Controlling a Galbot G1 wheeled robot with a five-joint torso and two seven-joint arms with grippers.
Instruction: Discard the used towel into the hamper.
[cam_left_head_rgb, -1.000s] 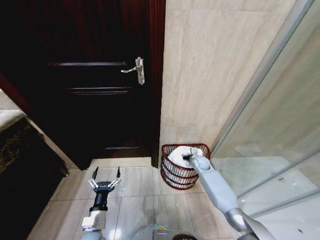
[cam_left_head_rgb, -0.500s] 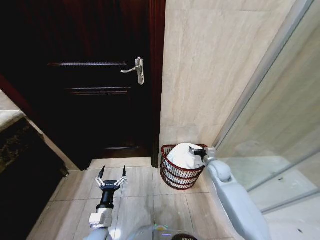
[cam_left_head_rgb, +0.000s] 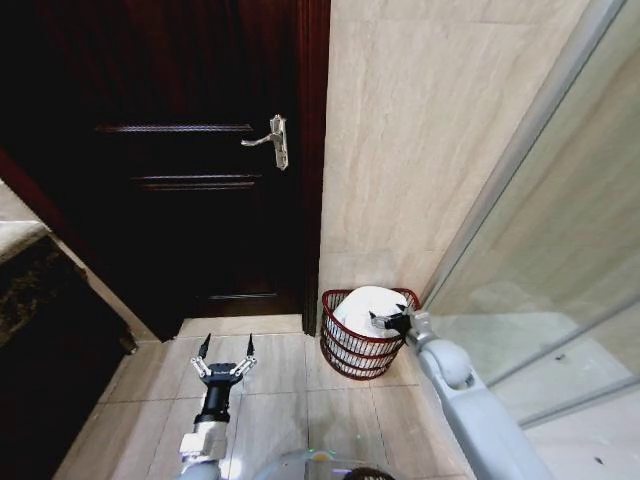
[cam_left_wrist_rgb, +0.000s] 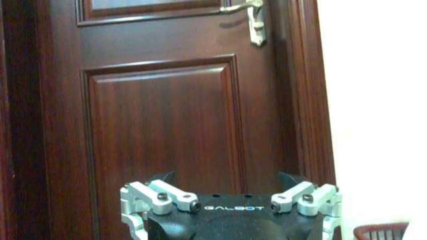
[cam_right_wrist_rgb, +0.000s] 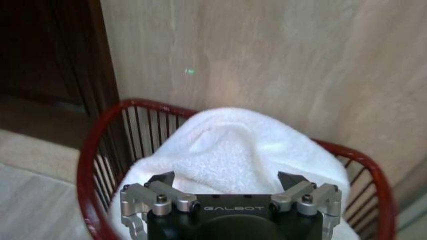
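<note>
White towel (cam_left_head_rgb: 368, 305) in the hamper (cam_left_head_rgb: 352, 355), beside the right gripper (cam_left_head_rgb: 385, 320)

The hamper (cam_right_wrist_rgb: 100, 150) base fell below the right wrist frame edge; the towel (cam_right_wrist_rgb: 233, 145) hid its interior and far ribs.

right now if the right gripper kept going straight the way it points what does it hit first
Most likely the white towel heaped in the red hamper: the right gripper points at it from the rim. The beige wall lies beyond, though depth is unclear.
</note>
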